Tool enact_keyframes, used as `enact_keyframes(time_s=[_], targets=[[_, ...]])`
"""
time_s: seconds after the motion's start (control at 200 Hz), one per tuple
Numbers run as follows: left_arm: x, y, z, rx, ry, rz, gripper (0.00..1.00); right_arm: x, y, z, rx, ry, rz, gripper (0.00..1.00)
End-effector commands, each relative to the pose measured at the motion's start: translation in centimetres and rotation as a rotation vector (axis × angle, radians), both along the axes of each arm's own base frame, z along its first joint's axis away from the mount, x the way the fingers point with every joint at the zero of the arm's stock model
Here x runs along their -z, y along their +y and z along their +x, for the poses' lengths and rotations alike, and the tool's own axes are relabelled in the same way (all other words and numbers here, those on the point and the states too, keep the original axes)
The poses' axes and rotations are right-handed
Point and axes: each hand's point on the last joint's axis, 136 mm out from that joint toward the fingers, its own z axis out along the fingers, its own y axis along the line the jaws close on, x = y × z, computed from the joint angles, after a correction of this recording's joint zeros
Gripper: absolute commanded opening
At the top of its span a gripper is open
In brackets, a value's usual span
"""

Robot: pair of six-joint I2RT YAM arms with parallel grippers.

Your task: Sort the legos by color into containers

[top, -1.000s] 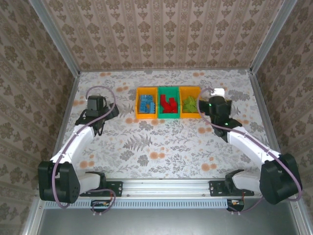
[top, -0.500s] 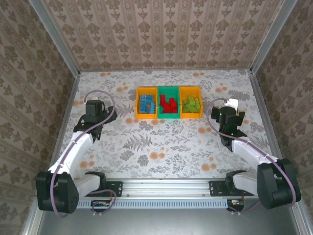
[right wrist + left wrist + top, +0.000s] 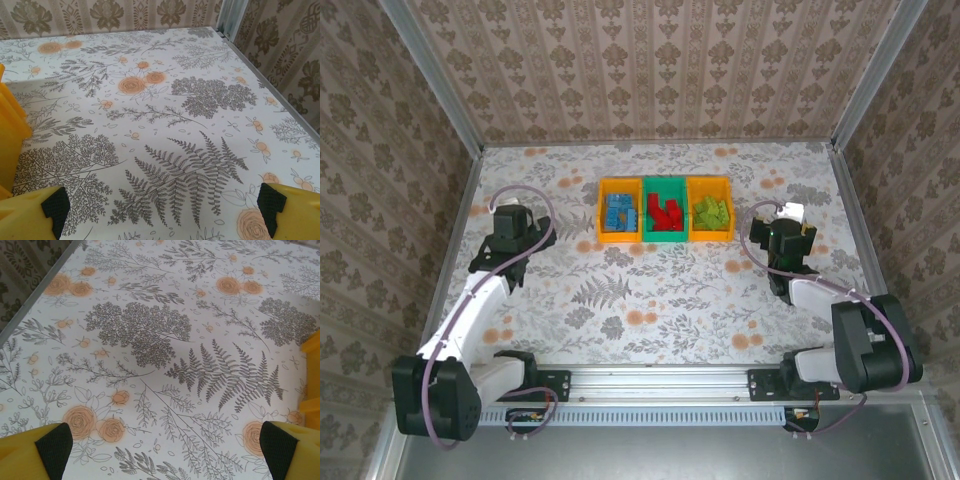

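Near edge: both arm bases sit on the rail. Left gripper (image 3: 165,446) hovers over the counter's left half, jaws fully apart, nothing between them. Right gripper (image 3: 162,205) hovers over the right half, equally wide and empty.

Toward the far edge, centre: the containers (image 3: 665,238), three joined bins. Blue legos (image 3: 618,212) lie in the left orange bin, red legos (image 3: 665,214) in the green middle bin, green legos (image 3: 711,212) in the right orange bin.

No loose brick seen on the counter (image 3: 650,300), though one under an arm could escape this coarse view.

Judgement: sorting looks finished. Next move: park the arms, or make one check pass.

Obstacles: none between grippers and bins. The side walls stand near each wrist.
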Motion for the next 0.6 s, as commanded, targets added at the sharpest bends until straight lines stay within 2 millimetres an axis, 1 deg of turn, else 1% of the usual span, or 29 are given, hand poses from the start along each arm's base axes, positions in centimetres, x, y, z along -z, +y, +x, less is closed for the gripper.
enact_keyframes(time_s=[0.0, 0.045, 0.07, 0.08, 0.1, 0.15, 0.195, 0.325, 0.495, 0.54, 0.555, 0.56, 0.595], targets=[[-0.8, 1.2, -0.3, -0.039, -0.044, 0.043, 1.00, -1.2, 0.5, 1.2, -0.049, -0.064, -0.016, 1.00], [-0.9, 1.6, -0.5, -0.055, -0.054, 0.050, 1.00, -1.1, 0.7, 1.4, -0.057, -0.071, -0.015, 0.99], [-1.1, 1.7, -0.5, -0.063, -0.060, 0.056, 1.00, -1.4, 0.8, 1.5, -0.061, -0.089, -0.009, 1.00], [-1.1, 1.8, -0.6, -0.066, -0.062, 0.058, 1.00, -0.7, 0.8, 1.6, -0.062, -0.074, -0.010, 1.00], [-1.2, 1.9, -0.6, -0.071, -0.069, 0.061, 1.00, -0.2, 0.8, 1.7, -0.065, -0.072, -0.007, 1.00], [-1.4, 2.0, -0.7, -0.069, -0.085, 0.073, 1.00, 0.4, 1.2, 2.3, -0.085, -0.081, -0.008, 1.00], [-1.6, 2.1, -0.7, -0.065, -0.099, 0.086, 1.00, 1.0, 1.3, 2.6, -0.093, -0.034, 0.000, 1.00], [-1.7, 2.5, -0.7, -0.050, -0.146, 0.147, 1.00, 1.0, 1.2, 2.8, -0.099, -0.034, 0.012, 1.00], [-1.6, 2.1, 0.6, 0.037, -0.267, 0.254, 1.00, 1.0, 1.7, 2.6, -0.130, -0.051, 0.019, 0.99], [-1.3, 2.1, 1.1, 0.053, -0.270, 0.288, 1.00, 1.4, 1.8, 2.5, -0.155, -0.064, 0.035, 1.00], [-1.2, 2.1, 1.2, 0.060, -0.267, 0.296, 1.00, 1.8, 1.9, 2.4, -0.163, -0.069, 0.040, 0.99], [-1.1, 2.1, 1.3, 0.061, -0.264, 0.298, 1.00, 1.5, 1.9, 2.5, -0.165, -0.088, 0.037, 0.99], [-0.8, 2.2, 1.7, 0.066, -0.251, 0.311, 1.00, 1.7, 1.8, 2.6, -0.165, -0.110, 0.029, 1.00]])
